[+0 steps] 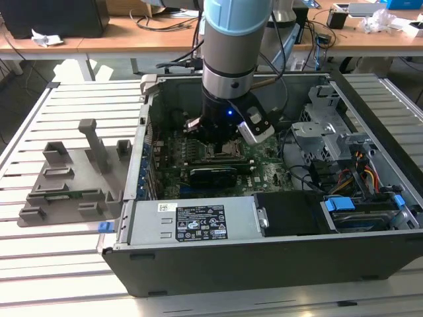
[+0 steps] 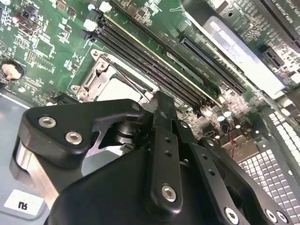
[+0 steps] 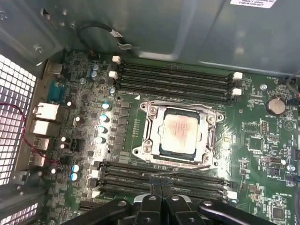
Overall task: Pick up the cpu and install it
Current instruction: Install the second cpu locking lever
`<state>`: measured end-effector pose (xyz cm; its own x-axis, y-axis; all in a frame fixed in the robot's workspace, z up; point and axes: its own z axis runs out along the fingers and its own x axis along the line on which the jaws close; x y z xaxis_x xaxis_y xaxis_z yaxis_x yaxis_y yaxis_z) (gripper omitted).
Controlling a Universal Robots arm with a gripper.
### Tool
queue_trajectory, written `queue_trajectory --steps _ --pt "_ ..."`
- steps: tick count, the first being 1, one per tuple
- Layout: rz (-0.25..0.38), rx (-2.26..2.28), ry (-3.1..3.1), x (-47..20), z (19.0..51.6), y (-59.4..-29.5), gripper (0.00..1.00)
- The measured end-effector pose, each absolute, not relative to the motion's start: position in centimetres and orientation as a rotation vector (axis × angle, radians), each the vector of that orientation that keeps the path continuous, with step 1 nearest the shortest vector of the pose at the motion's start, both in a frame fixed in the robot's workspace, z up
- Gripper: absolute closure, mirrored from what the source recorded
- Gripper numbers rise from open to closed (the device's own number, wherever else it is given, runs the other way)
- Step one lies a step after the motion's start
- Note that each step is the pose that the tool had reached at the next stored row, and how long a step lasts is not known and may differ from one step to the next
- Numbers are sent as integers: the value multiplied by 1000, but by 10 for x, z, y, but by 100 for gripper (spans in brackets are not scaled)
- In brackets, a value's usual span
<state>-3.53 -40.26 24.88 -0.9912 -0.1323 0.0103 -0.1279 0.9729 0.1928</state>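
Observation:
The cpu lies flat in the square socket frame on the green motherboard, its silver top facing up. In the second wrist view the cpu shows as a pale patch just beyond the fingertips. My gripper hangs above the memory slots beside the socket, its two black fingers pressed together with nothing between them. In the exterior view the gripper sits low inside the open computer case, directly over the socket area.
Memory slots run along both sides of the socket. The case walls, a drive cage and cable bundles surround the board. A grey plastic tray lies on the slatted table at the exterior view's left.

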Motion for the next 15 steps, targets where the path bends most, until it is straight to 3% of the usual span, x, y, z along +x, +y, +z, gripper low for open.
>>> queue_trajectory --steps 15 --pt "-307 204 -3097 -31 221 -403 89"
